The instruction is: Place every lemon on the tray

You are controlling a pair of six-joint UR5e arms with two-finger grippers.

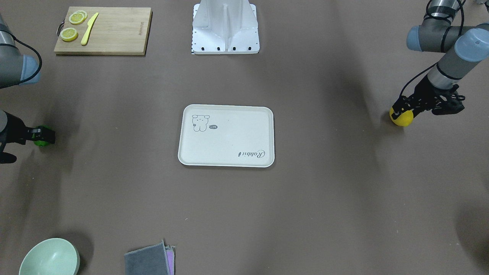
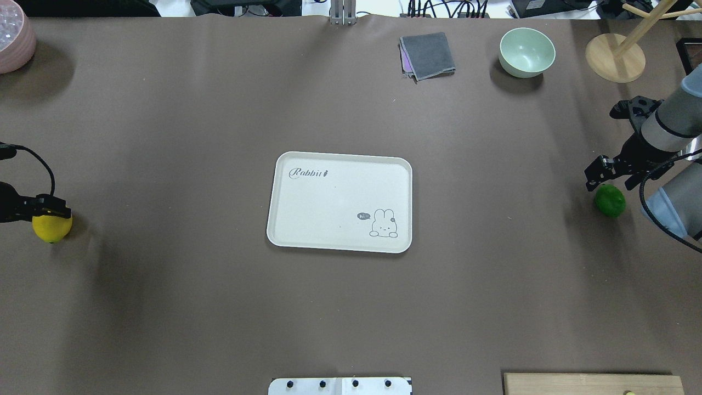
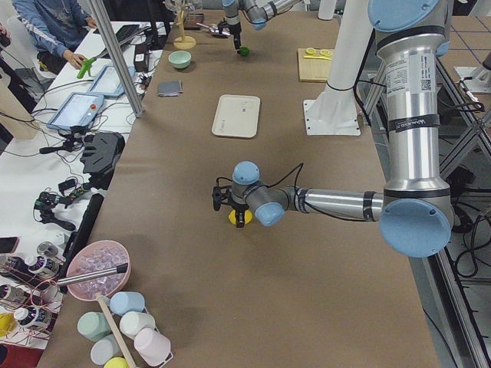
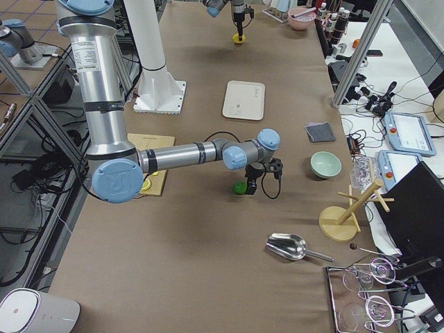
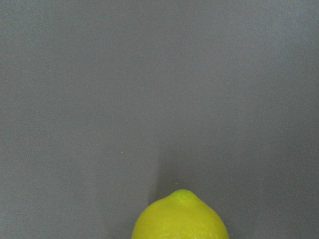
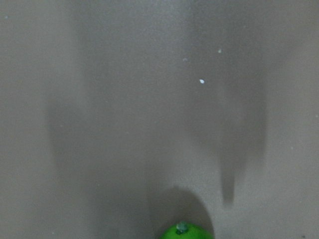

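Far from the tray (image 2: 334, 206), the yellow lemon (image 2: 52, 229) lies under the left gripper (image 2: 51, 212), and the green lemon (image 2: 610, 201) under the right gripper (image 2: 599, 174); whether they grip, I cannot tell.

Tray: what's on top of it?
Nothing lies on the tray, only its printed drawing. The yellow lemon and green lemon are far off, near the table's ends. Its underside is hidden.

The front camera looks steeply down across the table (image 1: 324, 198) at the robot (image 1: 225, 30); the overhead one looks from behind it. Both share the tray (image 1: 229, 141). Side cameras look along the table from each end. Wrist cameras hang close over the yellow lemon (image 5: 179, 221) and the green lemon (image 6: 185, 233).
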